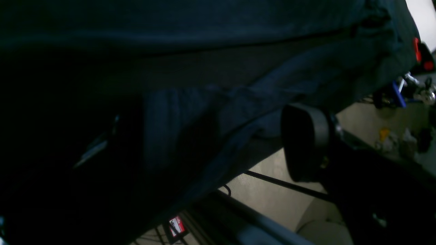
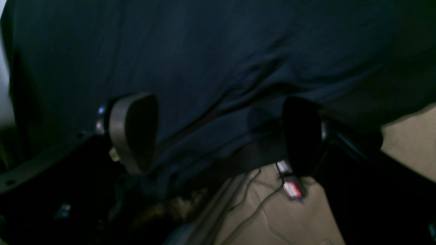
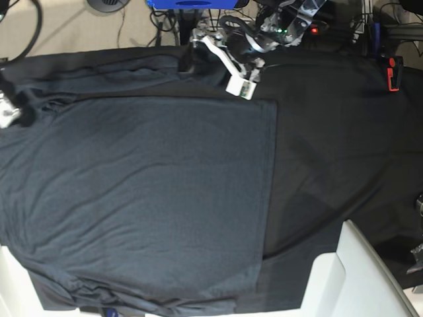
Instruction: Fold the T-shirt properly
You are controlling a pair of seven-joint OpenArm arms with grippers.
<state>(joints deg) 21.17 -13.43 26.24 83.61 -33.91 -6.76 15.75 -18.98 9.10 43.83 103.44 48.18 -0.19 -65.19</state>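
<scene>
Both grippers hang open near the counter's edge: left gripper, right gripper, neither holding cloth. T-shirt lies spread across the base view's left and middle; each should pinch 1 hem corner evenly, probably.

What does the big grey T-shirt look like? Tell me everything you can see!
The T-shirt is charcoal grey, a soft-looking knit, a little lighter than the black cloth under it. It lies spread nearly flat, with soft wrinkles, and covers most of the left side of the base view. One long straight edge runs down the middle of the table. Bunched folds, perhaps a sleeve, lie along the top. Its lower edge is rumpled near the table's front. Nothing is holding it.
</scene>
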